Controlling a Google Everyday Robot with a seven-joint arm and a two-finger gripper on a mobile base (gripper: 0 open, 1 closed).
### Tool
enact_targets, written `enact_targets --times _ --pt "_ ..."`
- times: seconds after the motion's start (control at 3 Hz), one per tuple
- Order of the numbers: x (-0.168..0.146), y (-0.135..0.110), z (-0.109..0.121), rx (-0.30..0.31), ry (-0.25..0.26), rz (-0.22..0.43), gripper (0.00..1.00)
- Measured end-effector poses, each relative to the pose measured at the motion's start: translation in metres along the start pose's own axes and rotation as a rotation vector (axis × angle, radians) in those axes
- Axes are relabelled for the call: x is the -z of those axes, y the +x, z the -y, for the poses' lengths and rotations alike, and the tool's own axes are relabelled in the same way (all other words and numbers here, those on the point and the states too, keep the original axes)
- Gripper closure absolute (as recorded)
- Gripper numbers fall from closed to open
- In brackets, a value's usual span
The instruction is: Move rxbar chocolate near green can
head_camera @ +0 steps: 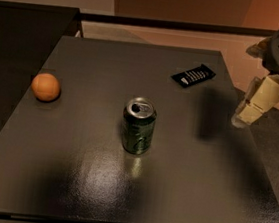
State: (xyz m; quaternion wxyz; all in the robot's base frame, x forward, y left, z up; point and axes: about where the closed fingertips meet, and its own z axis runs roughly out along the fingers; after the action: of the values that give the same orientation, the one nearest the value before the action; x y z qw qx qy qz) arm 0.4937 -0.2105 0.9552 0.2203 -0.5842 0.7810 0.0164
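Note:
The rxbar chocolate (pixel 193 75), a flat black wrapper with white lettering, lies on the dark table (pixel 71 176) at the back right. The green can (pixel 138 126) stands upright near the table's middle, its silver top open. My gripper (pixel 244 115) hangs over the table's right edge, to the right of and nearer than the bar, holding nothing that I can see. It is well apart from the bar and the can.
An orange ball (pixel 45 87) sits near the table's left edge. A second dark surface (pixel 23 25) adjoins at the back left. The floor (pixel 276 144) lies beyond the right edge.

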Motion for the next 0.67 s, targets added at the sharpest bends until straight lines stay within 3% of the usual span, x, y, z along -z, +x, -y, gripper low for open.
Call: enact_targets --times 0.67 --pt "-0.039 -0.022 0.060 -0.055 0.033 0.170 0.00"
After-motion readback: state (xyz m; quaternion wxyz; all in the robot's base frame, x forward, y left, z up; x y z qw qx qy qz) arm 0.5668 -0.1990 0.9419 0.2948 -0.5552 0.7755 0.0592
